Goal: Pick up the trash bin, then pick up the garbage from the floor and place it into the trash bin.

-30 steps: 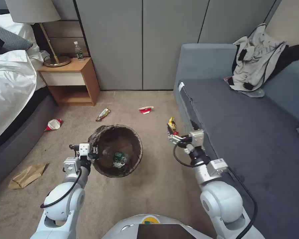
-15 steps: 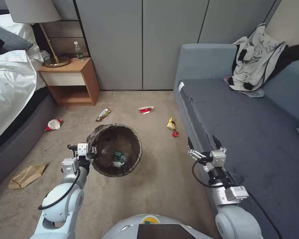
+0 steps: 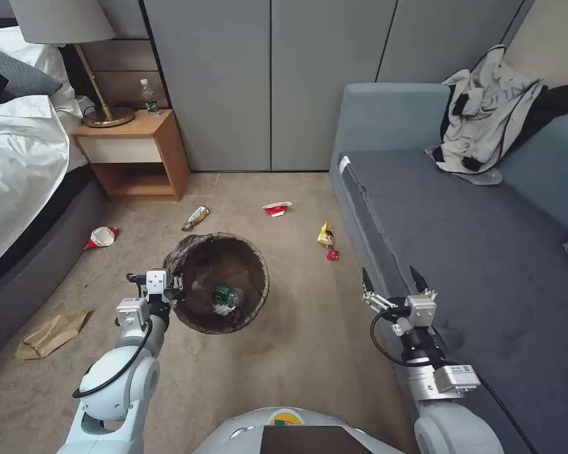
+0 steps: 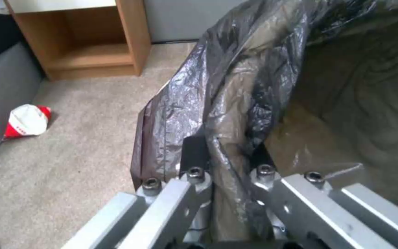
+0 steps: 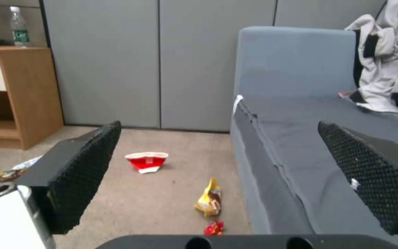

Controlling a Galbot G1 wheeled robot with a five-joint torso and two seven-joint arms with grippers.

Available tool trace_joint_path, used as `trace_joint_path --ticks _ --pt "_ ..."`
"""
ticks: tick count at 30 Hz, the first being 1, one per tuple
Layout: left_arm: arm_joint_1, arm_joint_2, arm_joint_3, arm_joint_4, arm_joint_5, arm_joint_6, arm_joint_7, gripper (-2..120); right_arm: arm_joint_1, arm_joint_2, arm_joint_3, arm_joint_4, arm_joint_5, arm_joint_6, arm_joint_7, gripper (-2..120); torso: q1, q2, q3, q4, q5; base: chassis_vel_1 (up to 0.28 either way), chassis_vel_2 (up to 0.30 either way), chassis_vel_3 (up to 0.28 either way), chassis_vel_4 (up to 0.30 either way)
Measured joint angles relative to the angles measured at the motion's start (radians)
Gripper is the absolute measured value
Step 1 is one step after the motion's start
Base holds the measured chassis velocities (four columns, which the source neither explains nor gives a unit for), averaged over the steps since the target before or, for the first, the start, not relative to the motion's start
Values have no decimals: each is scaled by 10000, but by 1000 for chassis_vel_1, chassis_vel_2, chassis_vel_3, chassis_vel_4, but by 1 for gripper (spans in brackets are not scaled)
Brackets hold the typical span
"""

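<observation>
Bin [image 3: 216,282] is held off carpet [image 3: 296,353], left tool [image 3: 173,291] clamped on its bagged rim: light but crinkly liner, may slip. Right tool [image 3: 389,283] gapes wide, empty, by sofa [image 3: 486,252]. Yellow wrapper [image 3: 325,234] ahead, thin & soft; judged best pinched mid-body.

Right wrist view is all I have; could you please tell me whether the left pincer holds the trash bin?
Observer: Yes, the left pincer is shut on the bagged rim of the trash bin; the right pincer hangs open beside the sofa.
Operator: Is anything inside it?
Observer: A green-labelled clear bottle and a white tissue lie at its bottom.
Operator: Any litter beyond my view?
Observer: A crumpled brown paper bag lies on the carpet by the bed.
</observation>
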Motion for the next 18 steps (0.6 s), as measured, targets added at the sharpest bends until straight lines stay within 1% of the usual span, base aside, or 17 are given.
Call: trace_joint_path --ticks 13,18 --pt "42 -44 63 -34 99 -30 -2 3 -233 23 -100 -55 -12 125 32 100 0 0 0 0 1 -8 5 5 -5" --pt "46 -42 63 -35 110 -45 -1 3 -261 41 -136 -67 -45 138 39 100 1 0 0 0 1 -45 54 40 -44"
